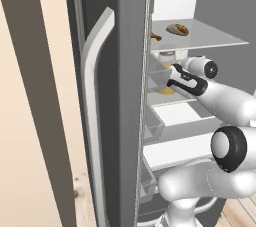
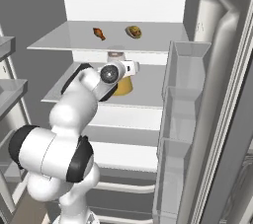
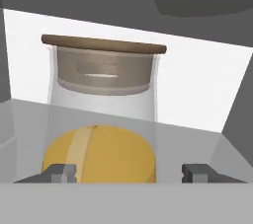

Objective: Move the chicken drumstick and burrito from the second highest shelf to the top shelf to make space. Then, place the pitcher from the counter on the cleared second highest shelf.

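Open refrigerator seen past its door edge and long pale handle (image 1: 95,116). On the top shelf (image 1: 210,38) lie the chicken drumstick (image 1: 156,36) and, to its right, the burrito (image 1: 178,29). One shelf lower, the tool (image 1: 167,78) is at the pitcher (image 1: 166,71), largely hidden behind the white arm.

Clear pitcher (image 3: 101,119) with yellow-orange liquid and brownish-grey lid; reddish-brown chicken drumstick (image 2: 99,33); tan burrito (image 2: 133,31).
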